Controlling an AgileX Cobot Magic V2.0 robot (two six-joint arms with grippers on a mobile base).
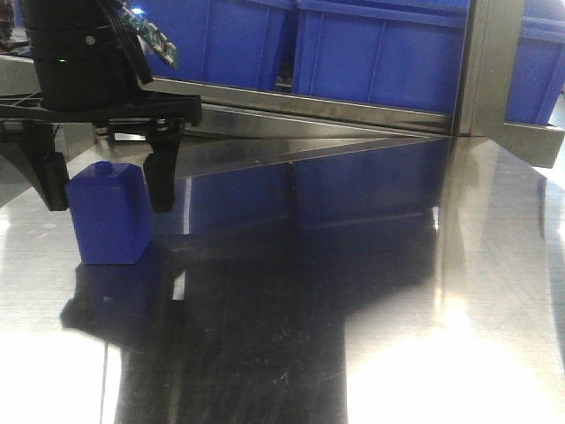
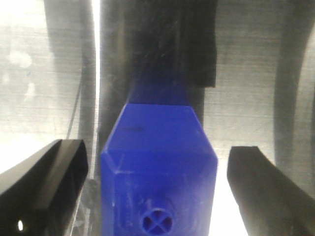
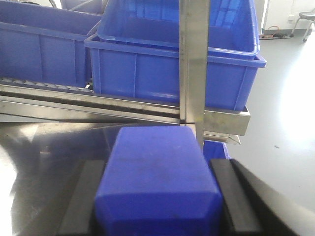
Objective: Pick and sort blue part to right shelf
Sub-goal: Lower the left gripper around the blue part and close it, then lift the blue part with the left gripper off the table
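In the right wrist view my right gripper is shut on the blue part, a dark-blue block pressed between both black pads; its cap end is hidden. It is held facing the right shelf, a steel rack with large blue bins. A second blue block with a tiny round knob stands upright on the steel table at the left. My left gripper straddles it, open, with gaps on both sides of the block. My right gripper does not show in the front view.
A steel upright post of the rack stands right behind the held part. Grey roller tracks run under the bins. In the front view the rack's front rail and blue bins line the table's far edge.
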